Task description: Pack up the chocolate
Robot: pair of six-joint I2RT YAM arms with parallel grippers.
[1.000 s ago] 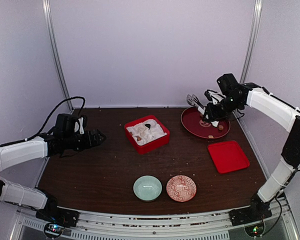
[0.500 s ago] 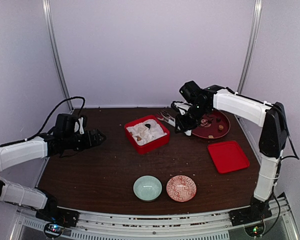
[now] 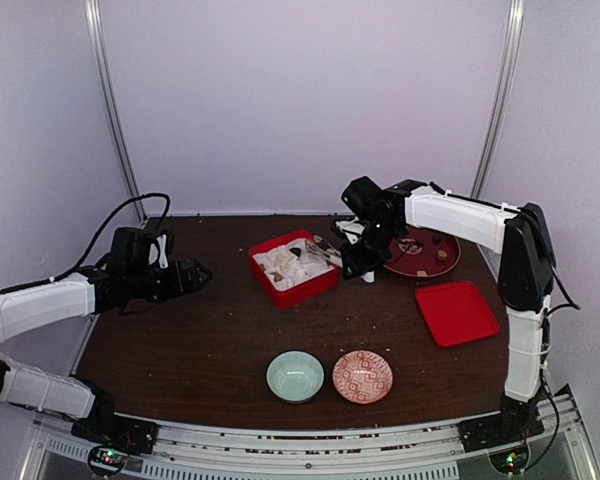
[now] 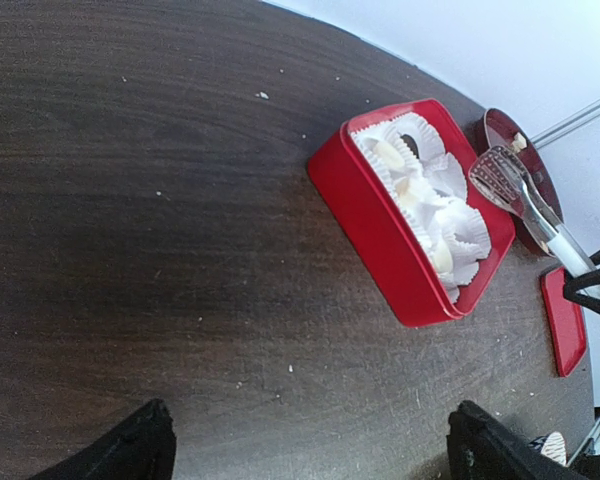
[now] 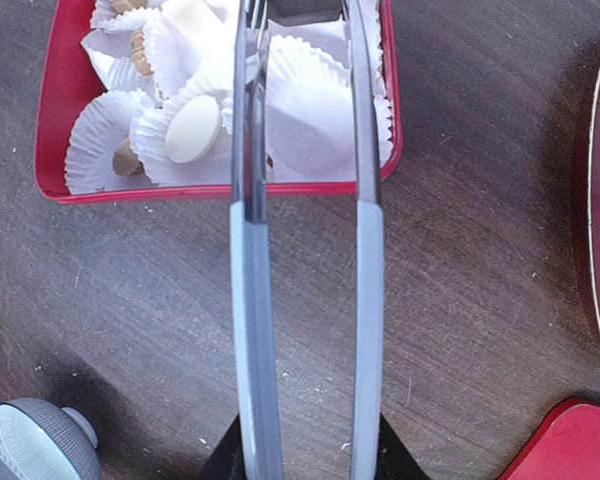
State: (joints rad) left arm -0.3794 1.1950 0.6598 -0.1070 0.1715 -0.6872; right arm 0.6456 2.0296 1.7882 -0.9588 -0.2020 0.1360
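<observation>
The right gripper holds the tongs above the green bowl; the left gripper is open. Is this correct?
No: the right wrist view shows the tongs above the red box, not the green bowl. The right gripper holds them; the left gripper is open.

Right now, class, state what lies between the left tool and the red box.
Between left tool and red box, only bare table with pale specks, clearest in the left wrist view.

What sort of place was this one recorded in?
Probably a robotics lab booth, not a kitchen: plain white wall panels on metal posts, a left arm and right arm mounted at a dark table, staged props like the red box.
</observation>
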